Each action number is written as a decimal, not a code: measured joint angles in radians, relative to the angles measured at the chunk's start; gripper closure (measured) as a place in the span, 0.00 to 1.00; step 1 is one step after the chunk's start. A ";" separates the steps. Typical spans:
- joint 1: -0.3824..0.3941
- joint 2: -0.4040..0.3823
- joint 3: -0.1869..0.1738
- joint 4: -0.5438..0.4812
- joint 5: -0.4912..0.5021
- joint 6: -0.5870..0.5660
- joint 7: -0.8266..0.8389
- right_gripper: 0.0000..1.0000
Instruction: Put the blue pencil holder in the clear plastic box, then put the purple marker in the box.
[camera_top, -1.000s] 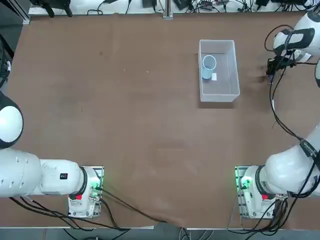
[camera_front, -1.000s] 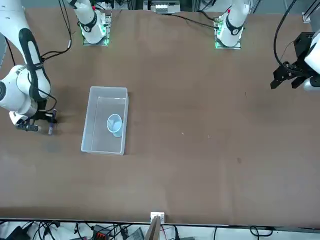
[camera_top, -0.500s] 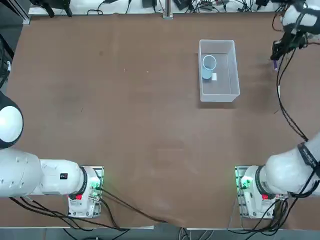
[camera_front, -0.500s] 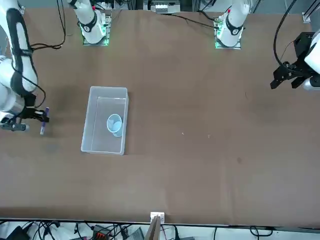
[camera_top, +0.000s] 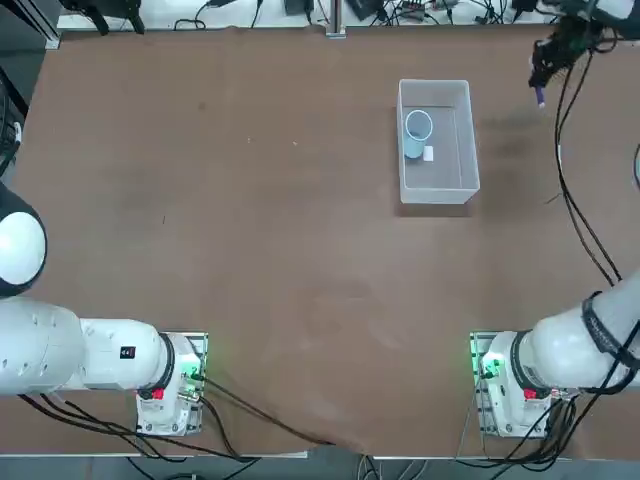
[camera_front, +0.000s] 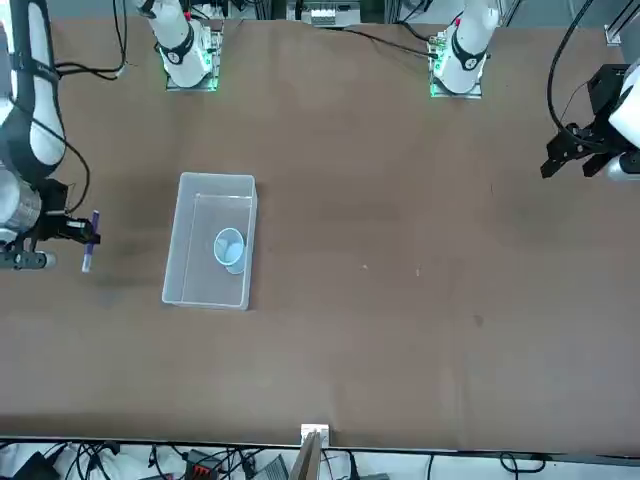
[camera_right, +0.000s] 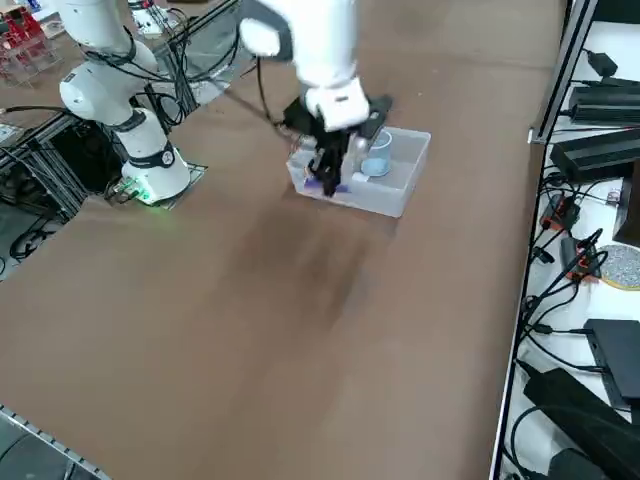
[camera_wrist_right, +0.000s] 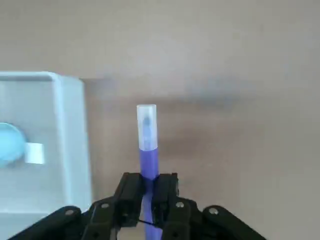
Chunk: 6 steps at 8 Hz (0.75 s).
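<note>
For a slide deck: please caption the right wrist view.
Right end effector shut on a thin purple marker, raised over the brown table beside the clear rectangular plastic box.

No readable text, brand, number or sign anywhere on the surface; only a small white label (camera_top: 428, 153) at the base of the clear plastic box (camera_top: 437, 190), its face blank or too small to read, just beside the blue pencil holder (camera_top: 417, 130) standing inside
</note>
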 joint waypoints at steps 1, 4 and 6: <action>0.051 0.000 0.001 0.007 0.016 -0.004 0.057 0.85; 0.172 0.006 0.003 0.008 0.063 -0.003 0.156 0.85; 0.223 0.027 0.004 0.007 0.064 -0.002 0.206 0.85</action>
